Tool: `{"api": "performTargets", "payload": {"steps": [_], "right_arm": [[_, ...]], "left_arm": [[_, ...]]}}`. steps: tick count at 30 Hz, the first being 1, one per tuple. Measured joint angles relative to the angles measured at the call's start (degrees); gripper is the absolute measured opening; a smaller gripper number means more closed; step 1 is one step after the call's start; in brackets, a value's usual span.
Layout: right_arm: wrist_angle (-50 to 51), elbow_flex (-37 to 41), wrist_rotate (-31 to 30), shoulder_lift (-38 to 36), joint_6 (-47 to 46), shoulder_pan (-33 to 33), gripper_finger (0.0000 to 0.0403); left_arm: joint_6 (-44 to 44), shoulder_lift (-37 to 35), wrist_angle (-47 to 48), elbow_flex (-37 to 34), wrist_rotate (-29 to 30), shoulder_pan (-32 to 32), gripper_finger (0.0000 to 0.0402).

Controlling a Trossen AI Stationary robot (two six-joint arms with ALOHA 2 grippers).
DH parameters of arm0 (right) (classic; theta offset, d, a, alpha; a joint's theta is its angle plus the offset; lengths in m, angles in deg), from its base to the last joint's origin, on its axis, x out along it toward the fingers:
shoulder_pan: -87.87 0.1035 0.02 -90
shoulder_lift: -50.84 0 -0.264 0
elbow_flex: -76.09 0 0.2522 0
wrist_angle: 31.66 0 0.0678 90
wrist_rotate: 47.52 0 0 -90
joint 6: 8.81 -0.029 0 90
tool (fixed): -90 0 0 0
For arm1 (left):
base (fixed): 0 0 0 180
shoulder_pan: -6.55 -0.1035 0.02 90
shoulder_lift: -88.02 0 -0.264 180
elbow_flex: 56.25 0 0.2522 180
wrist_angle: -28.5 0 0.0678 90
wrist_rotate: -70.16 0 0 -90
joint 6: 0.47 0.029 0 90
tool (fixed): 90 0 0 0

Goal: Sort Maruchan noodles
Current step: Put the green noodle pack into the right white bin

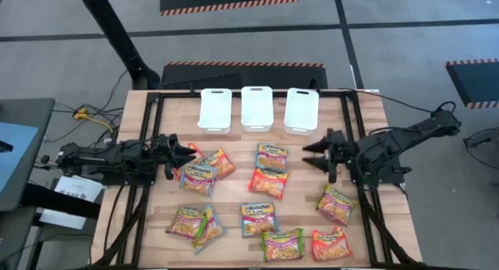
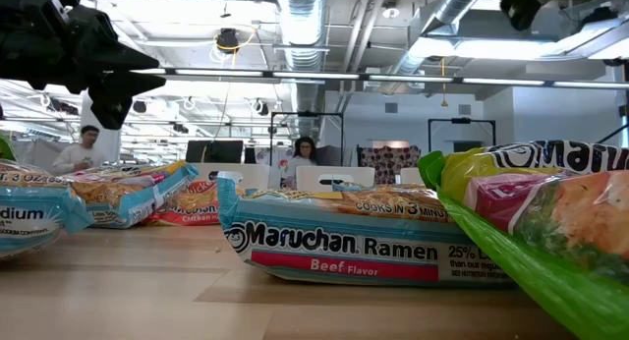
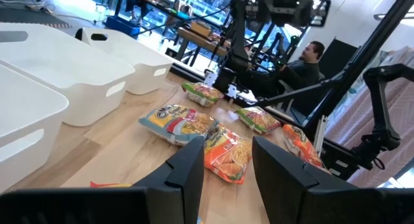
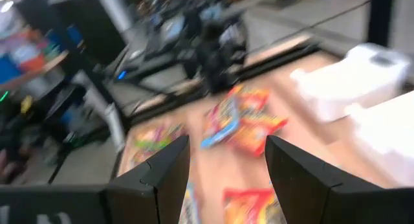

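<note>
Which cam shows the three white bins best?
High view: all three white bins sit whole in a row at the table's far edge. Left wrist view shows them partly cropped, right wrist view only blurred, low view only their tops.

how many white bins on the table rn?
3, in a row along the table's far edge in the high view: left bin, middle bin, right bin. All look empty; none seems hidden.
</note>
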Motion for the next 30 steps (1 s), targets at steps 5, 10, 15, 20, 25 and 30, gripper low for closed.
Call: {"api": "performTargets", "payload": {"steps": [5, 10, 15, 20, 25, 30], "right_arm": [[-0.52, 0.0, 5.97, 5.38, -0.17, 0.04, 0.0228], [-1.39, 0.0, 10.06, 10.54, -3.05, 0.04, 0.0228], [-3.65, 0.0, 14.61, 15.49, -5.99, 0.3, 0.0228], [-7.7, 0.0, 16.53, 19.94, -6.05, 2.2, 0.0228], [-12.06, 0.0, 16.43, 23.8, -6.06, 4.71, 0.0228], [-15.72, 0.0, 16.34, 27.24, -6.08, 7.1, 0.0228]], "left_arm": [[-0.71, -0.01, 0.0, 0.01, 0.0, 0.02, 0.0117], [-0.62, 0.01, 0.0, 0.01, 0.04, 0.0, 0.0117], [-0.6, 0.01, 0.0, -0.01, 0.07, 0.0, 0.0117], [-0.48, -0.01, 0.0, 0.0, 0.11, 0.02, 0.0117], [-0.47, -0.01, 0.0, -0.01, 0.24, 0.0, 0.0117], [-0.45, -0.01, 0.0, -0.01, 0.24, 0.0, 0.0117]]}}
